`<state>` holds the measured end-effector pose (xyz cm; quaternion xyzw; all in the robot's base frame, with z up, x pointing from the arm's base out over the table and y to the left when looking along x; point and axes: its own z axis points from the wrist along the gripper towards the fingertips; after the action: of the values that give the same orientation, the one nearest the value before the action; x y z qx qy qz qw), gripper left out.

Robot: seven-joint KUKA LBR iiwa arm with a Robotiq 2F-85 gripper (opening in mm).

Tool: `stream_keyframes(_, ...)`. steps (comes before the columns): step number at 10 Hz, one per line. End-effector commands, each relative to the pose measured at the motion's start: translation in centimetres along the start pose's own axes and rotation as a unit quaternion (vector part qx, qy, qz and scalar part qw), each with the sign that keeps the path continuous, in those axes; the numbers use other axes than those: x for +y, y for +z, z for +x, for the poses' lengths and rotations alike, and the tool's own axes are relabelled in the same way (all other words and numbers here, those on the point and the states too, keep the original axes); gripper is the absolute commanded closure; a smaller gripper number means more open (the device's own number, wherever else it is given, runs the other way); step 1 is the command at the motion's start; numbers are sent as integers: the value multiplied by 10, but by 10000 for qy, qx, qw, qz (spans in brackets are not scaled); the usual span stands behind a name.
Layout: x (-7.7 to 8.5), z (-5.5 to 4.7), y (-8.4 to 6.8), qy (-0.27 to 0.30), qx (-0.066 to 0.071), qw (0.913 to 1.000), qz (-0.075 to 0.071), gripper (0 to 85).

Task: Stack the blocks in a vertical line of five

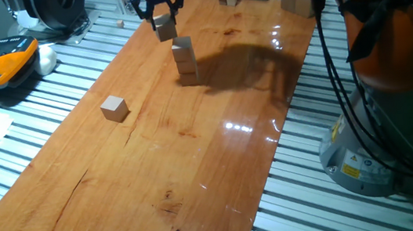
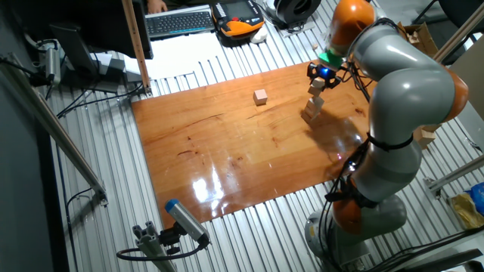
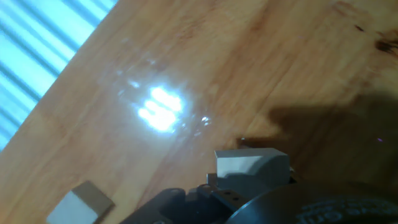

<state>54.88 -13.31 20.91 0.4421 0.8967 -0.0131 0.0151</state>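
Polished wooden board [image 1: 159,176] up front, and on its left sits a lone block [image 1: 114,108]. Right of it, a three-high stack [image 1: 184,61]. Just above, apart from its top, the gripper [image 1: 159,12] grasps another cube [image 1: 165,28].
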Motion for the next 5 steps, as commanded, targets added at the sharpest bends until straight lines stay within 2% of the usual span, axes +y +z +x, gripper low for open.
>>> stream_keyframes(1, 0, 0, 0, 694, -44, 9975, 87, 850)
stream_keyframes(3, 0, 0, 0, 1274, -72, 9917, 124, 850)
stream_keyframes(5, -1, 0, 0, 1690, 1, 9856, 77, 850)
